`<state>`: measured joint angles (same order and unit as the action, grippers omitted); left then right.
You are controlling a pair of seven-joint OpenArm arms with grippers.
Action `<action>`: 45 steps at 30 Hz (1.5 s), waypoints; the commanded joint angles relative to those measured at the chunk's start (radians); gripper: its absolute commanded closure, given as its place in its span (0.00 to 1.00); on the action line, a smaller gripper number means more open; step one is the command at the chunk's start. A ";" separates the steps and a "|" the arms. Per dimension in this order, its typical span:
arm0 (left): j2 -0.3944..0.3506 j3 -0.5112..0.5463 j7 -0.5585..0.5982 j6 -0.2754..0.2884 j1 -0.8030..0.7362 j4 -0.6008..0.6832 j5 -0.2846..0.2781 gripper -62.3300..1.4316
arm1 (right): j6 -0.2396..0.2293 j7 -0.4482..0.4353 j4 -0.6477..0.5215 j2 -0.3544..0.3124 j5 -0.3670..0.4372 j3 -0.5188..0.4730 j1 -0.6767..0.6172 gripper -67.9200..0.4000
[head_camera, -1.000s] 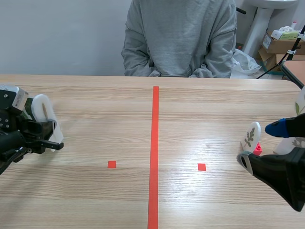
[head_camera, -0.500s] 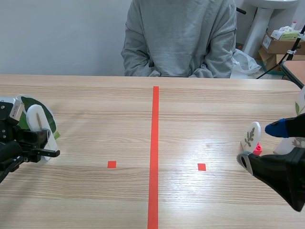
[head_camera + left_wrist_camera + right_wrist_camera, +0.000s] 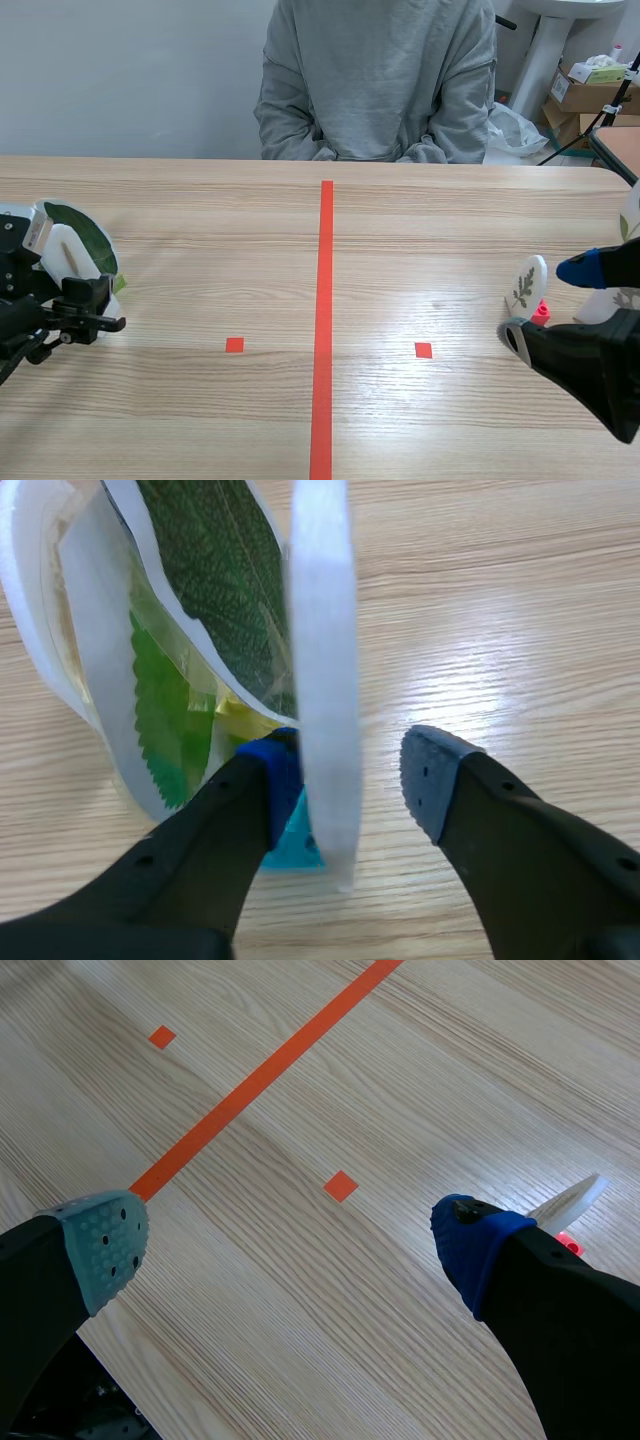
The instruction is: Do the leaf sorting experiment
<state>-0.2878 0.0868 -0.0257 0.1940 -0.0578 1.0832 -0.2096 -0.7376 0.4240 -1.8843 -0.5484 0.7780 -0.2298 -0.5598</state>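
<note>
**Left gripper slack around upright leaf disc**

My left gripper [image 3: 352, 778] is spread apart. The white disc [image 3: 322, 660] stands edge-on between my fingers, close against one and clear of the other. Leaf cards [image 3: 215, 590] lean just beside it, on my left side of the table [image 3: 420, 250]. My right gripper [image 3: 288, 1245] is spread wide over the wood, holding nothing. The sprig disc [image 3: 526, 284] is near it, on a red stand [image 3: 541, 312].

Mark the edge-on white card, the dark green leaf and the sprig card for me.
edge-on white card [image 3: 325, 660], left wrist view, its thin rim.
dark green leaf [image 3: 222, 585], left wrist view, middle of the blade.
sprig card [image 3: 526, 285], scene view, its printed face.
</note>
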 commanded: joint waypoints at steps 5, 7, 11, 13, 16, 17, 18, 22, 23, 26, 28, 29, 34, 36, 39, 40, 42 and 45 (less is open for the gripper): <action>-0.003 0.007 0.014 -0.001 0.003 0.009 -0.007 0.33 | -0.008 -0.016 -0.013 -0.005 0.011 -0.005 0.012 0.15; -0.003 0.007 0.014 -0.001 0.003 0.009 -0.007 0.32 | -0.008 -0.016 -0.013 -0.005 0.011 -0.005 0.012 0.15; -0.004 0.007 0.016 0.001 -0.003 0.025 -0.008 0.32 | -0.008 -0.016 -0.013 -0.005 0.011 -0.005 0.012 0.15; -0.004 0.007 0.018 0.002 -0.012 0.053 -0.008 0.32 | -0.008 -0.016 -0.013 -0.005 0.011 -0.005 0.012 0.15; -0.006 0.007 0.016 0.002 -0.034 0.109 -0.007 0.32 | -0.008 -0.016 -0.013 -0.005 0.011 -0.005 0.012 0.15; -0.008 0.007 0.016 0.002 -0.044 0.133 -0.007 0.32 | -0.008 -0.016 -0.013 -0.005 0.011 -0.005 0.012 0.15; -0.011 0.007 0.015 0.002 -0.054 0.158 -0.007 0.32 | -0.008 -0.016 -0.013 -0.005 0.011 -0.005 0.012 0.15; -0.030 0.014 0.005 0.001 -0.087 0.256 -0.005 0.32 | -0.008 -0.016 -0.013 -0.005 0.011 -0.005 0.012 0.15; -0.033 0.022 0.002 0.002 -0.095 0.282 -0.005 0.32 | -0.008 -0.016 -0.013 -0.005 0.011 -0.005 0.012 0.15; -0.047 0.043 -0.015 0.002 -0.118 0.359 -0.006 0.29 | -0.008 -0.016 -0.013 -0.005 0.011 -0.005 0.012 0.15; -0.061 0.050 -0.026 0.002 -0.135 0.406 -0.006 0.22 | -0.008 -0.016 -0.013 -0.005 0.011 -0.005 0.012 0.15; -0.070 0.050 -0.028 0.002 -0.145 0.428 -0.006 0.20 | -0.008 -0.016 -0.013 -0.005 0.011 -0.005 0.012 0.15; -0.113 0.050 -0.054 0.023 -0.214 0.535 -0.019 0.20 | -0.008 -0.016 -0.013 -0.005 0.011 -0.005 0.012 0.15; -0.134 0.050 -0.058 0.046 -0.251 0.583 -0.051 0.20 | -0.008 -0.016 -0.013 -0.005 0.011 -0.005 0.012 0.15; -0.160 0.050 -0.071 0.095 -0.309 0.657 -0.103 0.20 | -0.008 -0.016 -0.013 -0.005 0.011 -0.005 0.012 0.15; -0.165 0.050 -0.076 0.112 -0.328 0.679 -0.120 0.20 | -0.008 -0.016 -0.013 -0.005 0.011 -0.005 0.012 0.15; -0.172 0.050 -0.084 0.140 -0.366 0.721 -0.148 0.20 | -0.008 -0.016 -0.013 -0.005 0.011 -0.005 0.012 0.15; -0.173 0.050 -0.095 0.169 -0.419 0.770 -0.183 0.20 | -0.008 -0.016 -0.013 -0.005 0.011 -0.005 0.012 0.15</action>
<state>-0.4633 0.1352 -0.1261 0.3676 -0.4702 1.8458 -0.3817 -0.7376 0.4240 -1.8843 -0.5488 0.7776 -0.2298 -0.5598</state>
